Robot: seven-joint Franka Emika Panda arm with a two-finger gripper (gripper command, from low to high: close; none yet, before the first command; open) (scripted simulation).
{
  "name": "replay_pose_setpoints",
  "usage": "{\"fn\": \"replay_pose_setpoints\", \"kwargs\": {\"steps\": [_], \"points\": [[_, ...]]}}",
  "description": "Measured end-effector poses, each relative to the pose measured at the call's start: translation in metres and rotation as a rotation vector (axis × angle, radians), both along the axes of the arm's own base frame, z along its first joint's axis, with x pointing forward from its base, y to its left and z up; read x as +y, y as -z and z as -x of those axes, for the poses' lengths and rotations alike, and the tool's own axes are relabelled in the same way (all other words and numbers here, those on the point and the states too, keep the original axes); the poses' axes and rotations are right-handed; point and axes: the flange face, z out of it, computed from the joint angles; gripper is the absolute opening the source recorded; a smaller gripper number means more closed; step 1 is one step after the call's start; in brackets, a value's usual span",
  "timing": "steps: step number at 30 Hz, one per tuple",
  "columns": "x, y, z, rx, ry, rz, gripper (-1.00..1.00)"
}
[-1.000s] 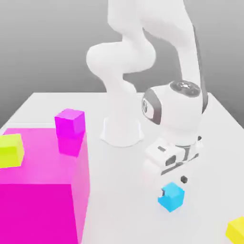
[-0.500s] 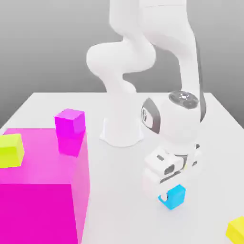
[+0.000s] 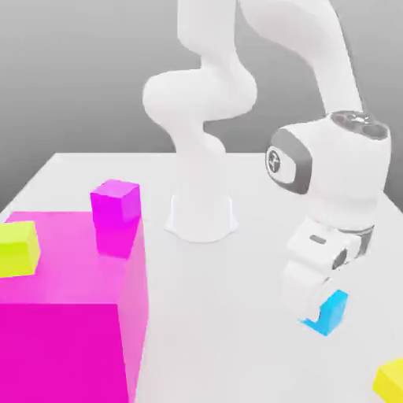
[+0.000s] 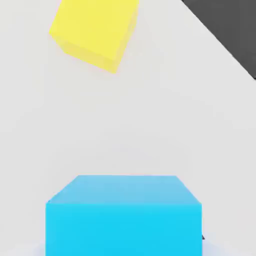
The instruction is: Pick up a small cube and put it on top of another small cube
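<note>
Your pincer (image 3: 321,308) is clenched on the small cyan cube (image 3: 329,312), which sits between the fingers at the tip of the hand; in the exterior view it looks to be carried just clear of the white table (image 3: 236,315), though you cannot be sure of the gap from this angle. In the hand view the cyan cube (image 4: 124,215) sits close under the camera, and a small yellow cube (image 4: 95,31) lies on the table beyond it, apart from it. That is probably the same yellow cube (image 3: 391,379) you see on the table near the pincer, toward the exterior view's right and nearer the camera. Well away from the pincer, toward the exterior view's left, stands the big magenta block (image 3: 71,315), with a small magenta cube (image 3: 116,203) and another small yellow cube (image 3: 17,248) resting on top of it. Judge the cyan cube as light and rigid, with flat smooth faces that may slip if you knock it sideways; opposite flat faces are the right place to hold it, squarely and near its middle, so it sets down level on the next cube. No brand, label or writing is readable on anything here.
</note>
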Motion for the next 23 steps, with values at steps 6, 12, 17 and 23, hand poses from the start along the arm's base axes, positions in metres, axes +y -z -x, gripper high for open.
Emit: {"fn": "replay_pose_setpoints", "kwargs": {"steps": [6, 12, 17, 23], "points": [[0.051, -0.016, -0.035, 0.010, -0.182, -0.008, -1.00], [0.077, 0.022, -0.052, 0.015, -0.270, -0.022, -1.00], [0.078, 0.033, -0.052, 0.015, -0.271, -0.022, 1.00], [0.078, -0.007, -0.053, 0.014, -0.271, -0.022, 1.00]]}}
